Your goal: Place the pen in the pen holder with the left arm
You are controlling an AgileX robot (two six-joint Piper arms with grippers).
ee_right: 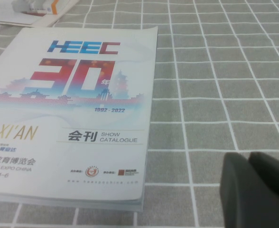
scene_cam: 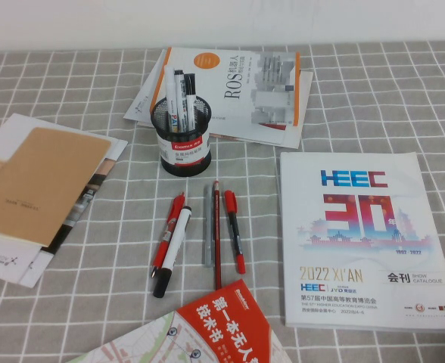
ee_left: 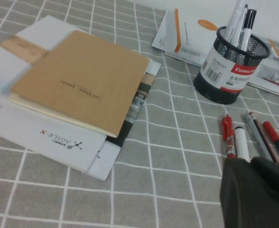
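Note:
The black wire-mesh pen holder (scene_cam: 181,140) with a red label band stands upright at the table's middle back; it also shows in the left wrist view (ee_left: 229,66). A slim all-white pen (scene_cam: 169,91) with small bluish print stands in it, next to two black-capped pens; it also shows in the left wrist view (ee_left: 235,19). My left gripper (ee_left: 253,164) shows only in its wrist view. It is shut and empty, over the cloth near the loose pens. My right gripper (ee_right: 251,159) is shut and empty beside the catalogue. Only a dark tip of the right arm shows in the high view.
Loose on the cloth in front of the holder lie a white pen with black ends (scene_cam: 172,249), two red pens (scene_cam: 234,231), a grey pen (scene_cam: 206,227) and a thin red pencil (scene_cam: 216,242). A brown notebook (scene_cam: 37,185) lies at the left, a HEEC catalogue (scene_cam: 362,238) at the right, and booklets (scene_cam: 245,91) behind.

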